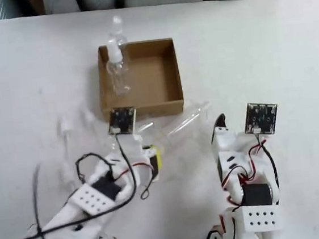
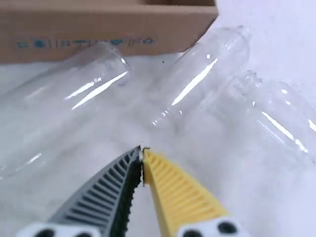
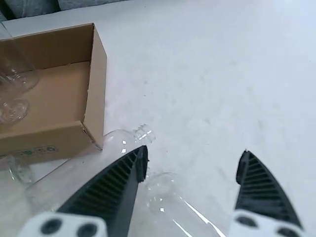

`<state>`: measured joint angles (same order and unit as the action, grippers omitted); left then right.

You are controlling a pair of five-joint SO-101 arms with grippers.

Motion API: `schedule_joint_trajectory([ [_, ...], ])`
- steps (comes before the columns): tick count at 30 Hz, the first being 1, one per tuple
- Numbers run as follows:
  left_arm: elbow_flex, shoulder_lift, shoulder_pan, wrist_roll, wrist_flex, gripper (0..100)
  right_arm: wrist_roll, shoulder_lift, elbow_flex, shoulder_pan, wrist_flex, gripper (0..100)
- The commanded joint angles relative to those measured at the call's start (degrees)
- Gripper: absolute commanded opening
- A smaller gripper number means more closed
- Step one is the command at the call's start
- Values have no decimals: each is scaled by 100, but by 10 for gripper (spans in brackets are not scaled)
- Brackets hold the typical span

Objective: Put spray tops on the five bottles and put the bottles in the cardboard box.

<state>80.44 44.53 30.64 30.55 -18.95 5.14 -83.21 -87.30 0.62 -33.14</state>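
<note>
Three bare bottles (image 2: 202,74) lie on their sides on the table (image 1: 266,45) just in front of the cardboard box (image 1: 141,109), crowded together, while two capped bottles (image 1: 116,64) stand inside it toward its left wall. The right gripper (image 3: 192,154) hangs wide open above one lying bottle (image 3: 165,197). Closing off-centre on so round and slick a body could squirt it away or knock its neighbour (they look quick to roll). The left gripper (image 2: 142,150), jaws pressed together on nothing, points at the gap between bottles and could nudge them against the box. What look like loose spray tops (image 1: 66,127) sit well aside, so fitting one would need a steady hold.
</note>
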Motion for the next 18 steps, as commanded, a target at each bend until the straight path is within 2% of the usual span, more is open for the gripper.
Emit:
schedule_joint_trajectory([
  [1, -53, 1525, -22, -1143, -1196, 26, -70, -75, 0, -22, 31, 265],
  [4, -255, 2598, -22, -2048, -2708, 27, -70, -75, -9, -22, 31, 265],
  [6, -352, 3213, -31, -2453, -3358, 27, -70, -75, -9, -22, 31, 265],
  [10, -352, 3793, -505, -2980, -3684, 42, -70, -75, -9, -22, 31, 265],
  [15, -378, 3793, -1244, -3367, -3938, 190, -70, -75, -18, -13, 31, 265],
  [18, -387, 3793, -1490, -3481, -3974, 217, -70, -75, -18, -13, 31, 265],
])
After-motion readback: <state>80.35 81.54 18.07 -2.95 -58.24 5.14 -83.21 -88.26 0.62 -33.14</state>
